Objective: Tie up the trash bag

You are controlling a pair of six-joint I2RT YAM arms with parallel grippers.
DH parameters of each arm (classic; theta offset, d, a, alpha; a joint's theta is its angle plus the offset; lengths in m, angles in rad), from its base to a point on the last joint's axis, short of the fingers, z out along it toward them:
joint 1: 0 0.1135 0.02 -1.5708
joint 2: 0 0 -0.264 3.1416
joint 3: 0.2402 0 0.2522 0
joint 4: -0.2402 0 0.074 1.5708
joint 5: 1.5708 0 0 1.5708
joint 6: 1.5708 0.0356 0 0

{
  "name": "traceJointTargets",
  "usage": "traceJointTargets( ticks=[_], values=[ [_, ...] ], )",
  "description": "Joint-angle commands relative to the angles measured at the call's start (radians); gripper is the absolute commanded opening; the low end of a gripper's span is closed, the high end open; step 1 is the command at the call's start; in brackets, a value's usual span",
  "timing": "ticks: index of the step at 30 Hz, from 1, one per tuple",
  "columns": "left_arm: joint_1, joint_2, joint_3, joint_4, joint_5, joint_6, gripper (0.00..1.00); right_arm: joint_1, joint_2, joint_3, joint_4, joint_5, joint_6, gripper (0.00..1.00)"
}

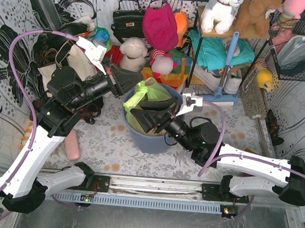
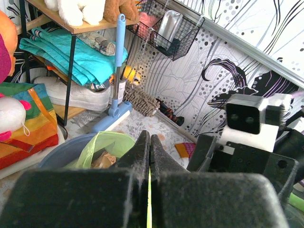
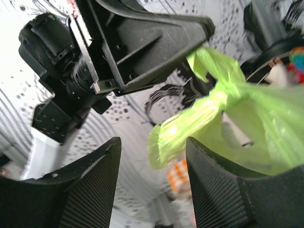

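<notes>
right gripper (image 3: 153, 142) fills the bottom of its wrist view, ribbed pads (image 3: 90, 185) well apart and clamped on nothing; a loose green tail of the trash bag (image 3: 266, 114) hangs in the gap between them. left gripper (image 2: 150, 138) is pinched fully together on a thin strip of the bag's film, the other tail, above the bin. the bag sits in the round blue bin (image 1: 153, 140) mid-table, neck gathered and drawn up toward the left arm. between the two tails is a bunched twist (image 3: 216, 97) that looks like a knot; can't tell if it's cinched. i judge the step as tightening or finishing that knot. to do it well i'd close the right pads on the free tail near the twist, not at the flimsy end, then pull the tails apart level and slow so the film doesn't tear or lift the bin. contents: crumpled tan paper (image 2: 102, 160) shows inside the bag; bin holds only the bag as far as i can see.
</notes>
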Motion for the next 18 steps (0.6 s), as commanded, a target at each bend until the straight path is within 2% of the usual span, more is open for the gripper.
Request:
traceJointTargets(
  ticks=[1,3,5,12,18],
  values=[
    [-0.002,-0.011,-0.003,0.055,-0.011,0.019,0.00,0.004,-0.015,0.028,-0.125,0.067,0.380,0.57],
    [-0.003,-0.011,-0.004,0.057,-0.012,0.015,0.00,0.005,-0.017,0.020,-0.171,0.111,0.485,0.57],
    [-0.003,-0.011,-0.006,0.058,-0.010,0.012,0.00,0.005,-0.012,0.004,-0.147,0.122,0.547,0.57],
    [-0.003,-0.014,-0.007,0.061,-0.008,0.003,0.00,0.004,0.046,-0.016,0.025,0.092,0.624,0.56],
    [-0.003,-0.015,-0.002,0.057,-0.007,0.003,0.00,0.004,0.090,0.017,0.059,0.087,0.639,0.52]
  ],
)
